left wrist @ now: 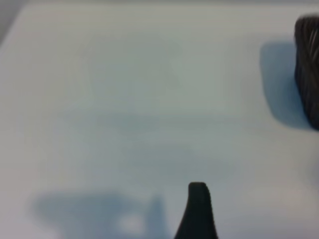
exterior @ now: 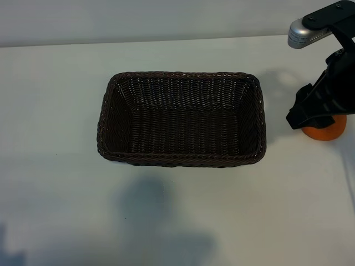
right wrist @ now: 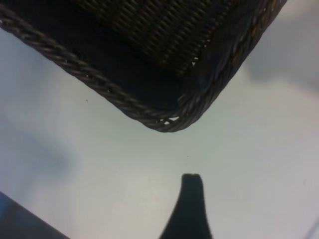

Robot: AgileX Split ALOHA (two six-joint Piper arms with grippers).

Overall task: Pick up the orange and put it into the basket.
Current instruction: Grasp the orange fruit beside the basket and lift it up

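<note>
1 orange (exterior: pixel 324 133) on counter (exterior: pixel 55 194), right of 1 basket (exterior: pixel 181 159), well apart, partly under right end effector (exterior: pixel 317 111), jaws wide, not gripping. Basket w/ nothing inside. Left end effector (left wrist: pixel 197 211) off to the side, jaws wide, 1 finger visible.

Dark brown woven basket (exterior: pixel 181 160), bright orange (exterior: pixel 324 133), white table (exterior: pixel 55 210).

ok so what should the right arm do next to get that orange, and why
Probably lower the right gripper squarely over the small round bright-orange fruit, then close. Its jaws are open, nothing is held, and the orange sits on the white table partly hidden beneath it, right of the dark brown woven wicker basket, which holds no fruit. The left arm is moving.
</note>
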